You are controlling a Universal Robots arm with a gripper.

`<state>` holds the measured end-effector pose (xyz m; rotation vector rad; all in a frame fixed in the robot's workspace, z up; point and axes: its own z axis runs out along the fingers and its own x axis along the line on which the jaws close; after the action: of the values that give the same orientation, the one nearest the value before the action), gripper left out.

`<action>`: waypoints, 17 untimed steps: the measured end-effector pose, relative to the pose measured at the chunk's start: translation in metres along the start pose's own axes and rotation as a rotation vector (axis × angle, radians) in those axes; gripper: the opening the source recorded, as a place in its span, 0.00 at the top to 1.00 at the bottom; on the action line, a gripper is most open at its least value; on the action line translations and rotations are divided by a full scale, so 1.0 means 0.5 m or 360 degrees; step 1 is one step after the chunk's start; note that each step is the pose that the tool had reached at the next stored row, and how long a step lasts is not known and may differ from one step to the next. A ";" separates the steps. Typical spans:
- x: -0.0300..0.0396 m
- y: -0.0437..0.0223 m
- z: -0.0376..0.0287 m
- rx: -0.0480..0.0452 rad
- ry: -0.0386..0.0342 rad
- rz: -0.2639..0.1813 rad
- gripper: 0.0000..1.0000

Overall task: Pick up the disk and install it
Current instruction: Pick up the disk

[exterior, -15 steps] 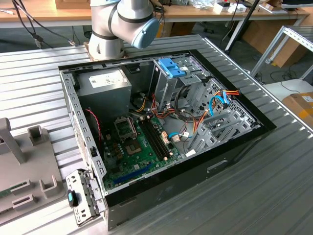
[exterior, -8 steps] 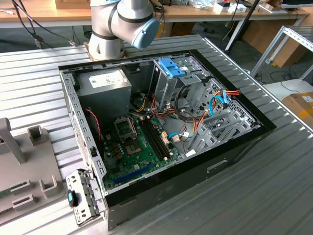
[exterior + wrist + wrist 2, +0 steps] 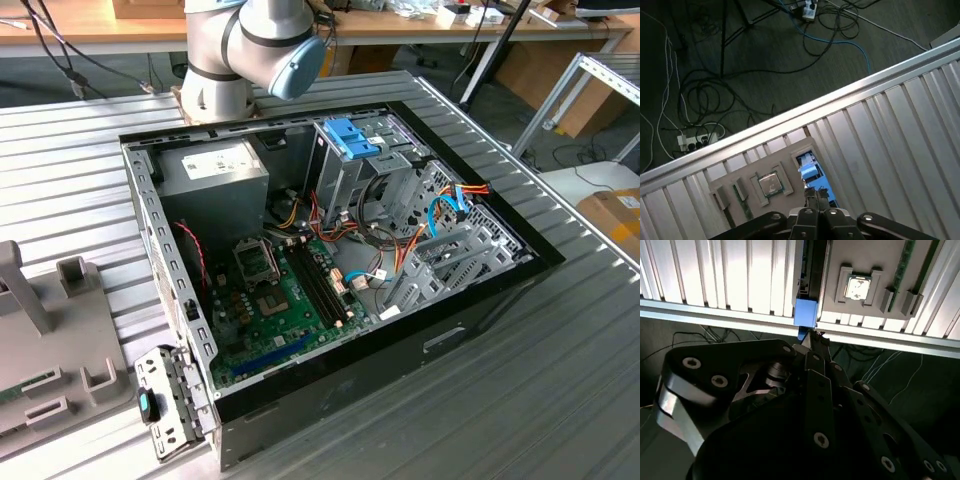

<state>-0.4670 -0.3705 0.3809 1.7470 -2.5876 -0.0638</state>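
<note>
Still at the pick-up, I judge: my claw (image 3: 814, 192), shut and empty, hangs by the disk (image 3: 807, 172) standing in the grey holder (image 3: 785, 157) at lower centre, so lifting calls for a square, firm pinch.

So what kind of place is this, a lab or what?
Probably a robotics lab or workshop set up for computer assembly: an open desktop computer case sits on a ribbed aluminium table, a robot arm stands behind it, and wooden workbenches run along the back.
</note>
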 end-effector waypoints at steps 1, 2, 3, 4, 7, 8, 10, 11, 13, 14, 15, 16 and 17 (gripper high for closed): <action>0.000 0.000 0.000 0.0000 0.0001 -0.0023 0.89; 0.000 0.000 0.000 0.0000 0.0002 -0.0047 0.89; -0.001 0.000 0.000 -0.0001 0.0005 -0.0104 0.89; -0.001 0.001 0.000 -0.0001 0.0006 -0.0137 0.89; -0.002 0.001 0.000 -0.0002 0.0011 -0.0249 0.89; -0.002 0.001 0.000 -0.0002 0.0013 -0.0286 0.89; -0.003 0.001 0.001 -0.0002 0.0015 -0.0341 0.89; -0.003 0.001 0.001 -0.0003 0.0016 -0.0362 0.89; -0.003 0.001 0.001 -0.0003 0.0018 -0.0406 0.89; -0.004 0.001 0.002 -0.0003 0.0020 -0.0449 0.89; -0.004 0.001 0.003 -0.0004 0.0022 -0.0502 0.89; -0.004 0.002 0.003 -0.0004 0.0024 -0.0534 0.89; -0.005 0.002 0.003 -0.0004 0.0025 -0.0564 0.89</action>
<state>-0.4670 -0.3679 0.3794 2.1712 -2.2342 -0.0575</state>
